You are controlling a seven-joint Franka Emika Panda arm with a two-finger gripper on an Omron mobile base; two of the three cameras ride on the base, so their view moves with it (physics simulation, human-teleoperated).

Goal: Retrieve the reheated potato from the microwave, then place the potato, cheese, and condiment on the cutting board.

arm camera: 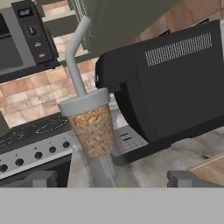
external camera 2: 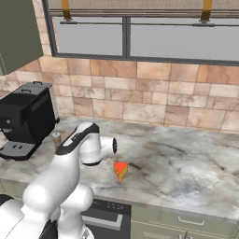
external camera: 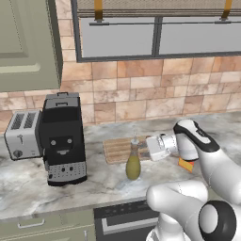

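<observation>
The bottle stands upright on the counter just in front of the cutting board, squarely before the gripper (its 2 fingers spread apart, empty); probably light, rigid and slick, it is best gripped low around its belly.

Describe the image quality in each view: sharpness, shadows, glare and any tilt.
Left base view: evenly lit, slightly soft, a faint shadow under the condiment on the marble counter, no glare. Right base view: flat lighting, the cheese crisp-coloured. Hand view: rolled sideways, so the coffee machine and microwave appear tilted; the bottle neck looms large.
</observation>
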